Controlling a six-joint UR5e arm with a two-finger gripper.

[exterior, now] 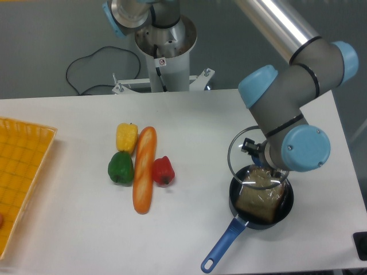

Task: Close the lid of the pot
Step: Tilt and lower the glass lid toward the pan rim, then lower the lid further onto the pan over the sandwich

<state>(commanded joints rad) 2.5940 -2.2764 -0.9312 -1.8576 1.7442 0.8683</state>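
Note:
The pot (287,211) is a small dark pan at the front right of the table, with a long blue handle (225,245) pointing to the front left. A brown block of food (261,197) lies in it. The pot lid (243,154), clear glass with a thin metal rim, hangs tilted just above the pot's back left edge. My gripper (256,153) is mostly hidden behind the arm's wrist; only a black part shows at the lid's centre, where it holds the lid. The blue knob is partly hidden.
A yellow pepper (127,137), green pepper (120,167), red pepper (163,171) and a baguette (144,169) lie mid-table. An orange basket (23,172) sits at the left edge. The arm's base (165,51) stands at the back. A dark object (361,245) sits at the front right corner.

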